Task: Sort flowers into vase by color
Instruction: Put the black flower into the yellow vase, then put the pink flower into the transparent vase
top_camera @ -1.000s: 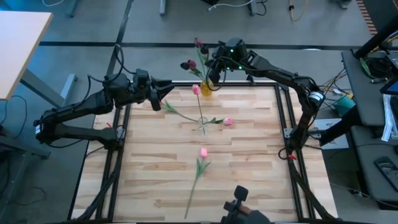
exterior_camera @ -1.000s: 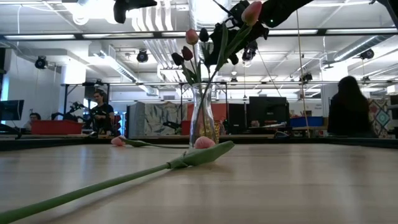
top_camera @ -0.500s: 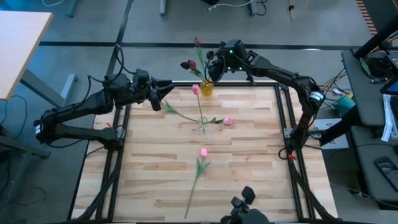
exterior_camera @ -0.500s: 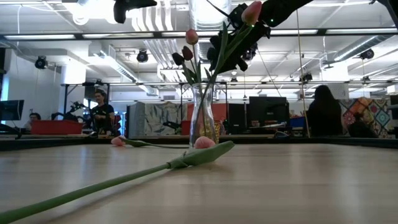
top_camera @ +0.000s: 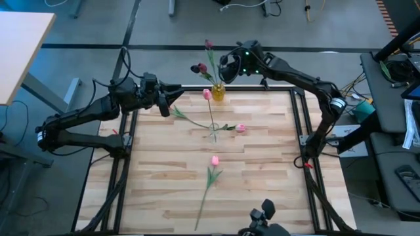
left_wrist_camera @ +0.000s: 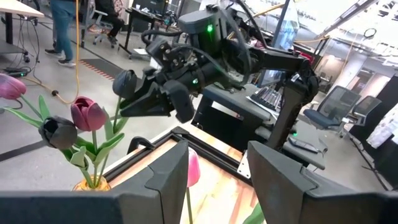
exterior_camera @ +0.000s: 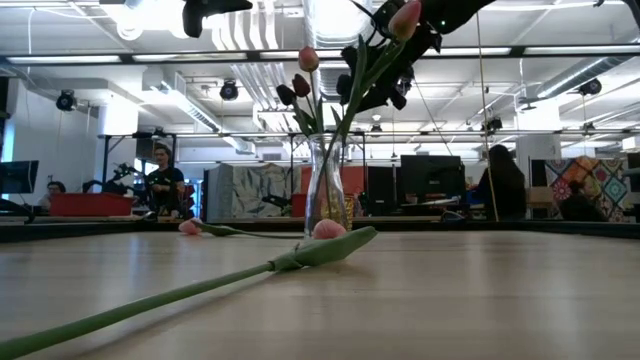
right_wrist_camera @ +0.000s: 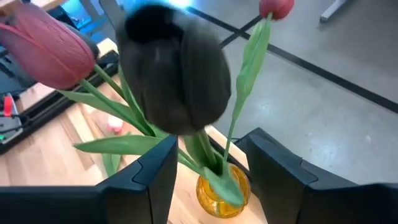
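Two pink tulips lie on the worktop: the nearest one has its stem running toward the front edge. The vase holds maroon tulips at the back edge. Just above it hangs the right claw, released and empty. The left claw, also spread, waits at the back-left corner, farther off.

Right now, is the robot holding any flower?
No. The right gripper is open above the vase, dark tulip between its fingers, ungripped. The left gripper is empty.
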Motion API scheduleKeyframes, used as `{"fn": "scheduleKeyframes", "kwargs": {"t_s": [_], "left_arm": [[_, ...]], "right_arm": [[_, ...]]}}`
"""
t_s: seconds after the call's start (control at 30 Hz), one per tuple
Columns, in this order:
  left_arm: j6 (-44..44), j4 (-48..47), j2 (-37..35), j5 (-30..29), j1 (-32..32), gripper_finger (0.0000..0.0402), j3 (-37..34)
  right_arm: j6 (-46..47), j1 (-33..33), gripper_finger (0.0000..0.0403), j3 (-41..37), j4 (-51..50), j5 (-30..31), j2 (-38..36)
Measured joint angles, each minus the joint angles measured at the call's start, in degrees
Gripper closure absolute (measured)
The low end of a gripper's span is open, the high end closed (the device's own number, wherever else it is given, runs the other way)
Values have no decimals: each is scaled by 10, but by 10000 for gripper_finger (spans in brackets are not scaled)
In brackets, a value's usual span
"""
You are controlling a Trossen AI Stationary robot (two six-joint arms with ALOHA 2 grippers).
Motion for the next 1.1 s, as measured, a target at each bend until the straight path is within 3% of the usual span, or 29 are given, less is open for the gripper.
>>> {"fn": "scheduleKeyframes", "kwargs": {"t_s": [0.73,0.9,1.1], "left_arm": [[2,-1,0,1,0,251,0],[1,-3,0,5,0,254,0],[-4,-17,1,5,0,281,0]], "right_arm": [[-66,0,227,1,-96,-20,-86],[-95,0,272,1,-110,-92,-97],[-112,0,373,1,-95,-167,-90]]}}
